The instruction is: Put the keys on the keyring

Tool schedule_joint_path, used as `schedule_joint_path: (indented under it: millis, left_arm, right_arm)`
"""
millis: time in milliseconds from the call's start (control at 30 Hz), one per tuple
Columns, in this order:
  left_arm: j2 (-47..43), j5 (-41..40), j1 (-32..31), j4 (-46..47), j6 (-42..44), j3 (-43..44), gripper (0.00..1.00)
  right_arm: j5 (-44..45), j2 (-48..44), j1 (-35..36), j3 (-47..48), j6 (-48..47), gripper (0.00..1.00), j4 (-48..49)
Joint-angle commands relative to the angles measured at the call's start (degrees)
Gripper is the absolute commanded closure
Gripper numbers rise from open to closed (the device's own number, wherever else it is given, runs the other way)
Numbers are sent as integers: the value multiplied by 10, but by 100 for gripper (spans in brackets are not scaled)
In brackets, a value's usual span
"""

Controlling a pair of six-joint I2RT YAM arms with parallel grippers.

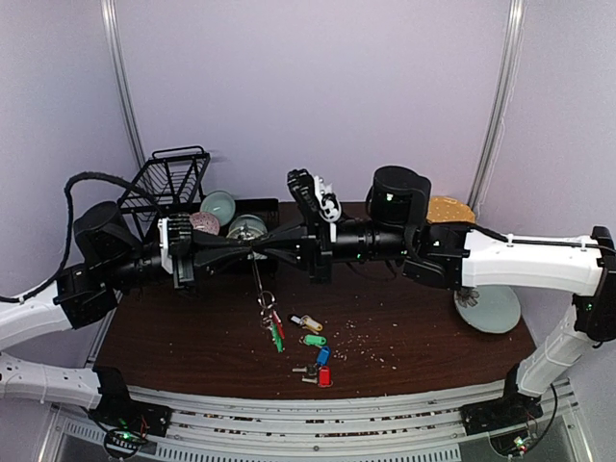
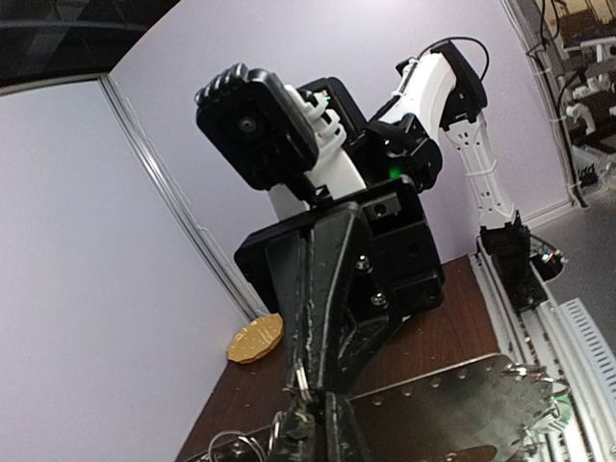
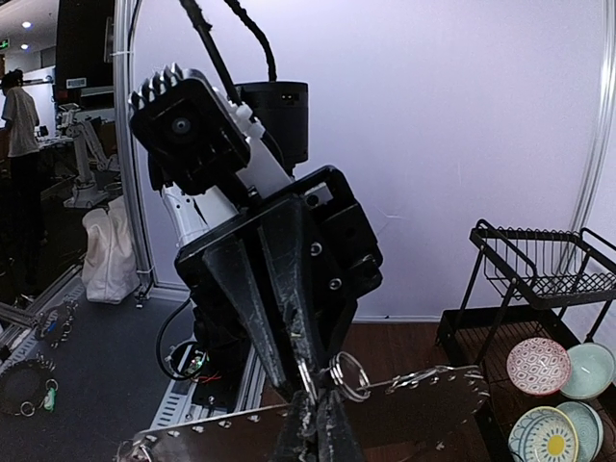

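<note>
— Where's the keyring (image 1: 260, 274)?
— Held up above the surface (image 1: 192, 327), between the two end effectors, which meet tip to tip. It hangs down with a red and a green tagged key.
— Both gripping it?
— The right end effector (image 1: 265, 252) is clamped on the wire; the left end effector (image 1: 248, 252) is nearly closed against it.
— Other keys (image 1: 315, 351)?
— Loose on the surface, just below.

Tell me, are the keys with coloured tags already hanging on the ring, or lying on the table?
Some hang: red and green tagged keys dangle below the meeting grippers. The yellow, green, blue and red ones lie loose on the table.
</note>
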Motion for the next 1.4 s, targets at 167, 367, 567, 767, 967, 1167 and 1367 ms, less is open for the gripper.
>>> schedule_joint_path:
  millis: [167,367,567,767,967,1167,1367]
  left_arm:
    - [13,11,3,24,-15,22,100]
    - [7,-62,3,39,-8,10,91]
    - [14,-60,3,33,5,6,93]
    - [6,-73,2,45,16,-5,100]
    - [-13,-71,3,57,69,-30,100]
    - [-34,-26,3,33,168,-31,100]
    - [16,101,1,-63,207,43,100]
  right_arm:
    - [20,-29,7,-13,-28,100,0]
    - [23,-30,10,-16,-41,100,-4]
    - [23,-28,11,-12,-49,100,-7]
    - [22,-29,14,-15,-58,100,-15]
    - [20,-39,13,-34,-68,93,-3]
    - [39,-85,9,-90,-90,67,44]
    - [10,-130,1,-121,-92,63,51]
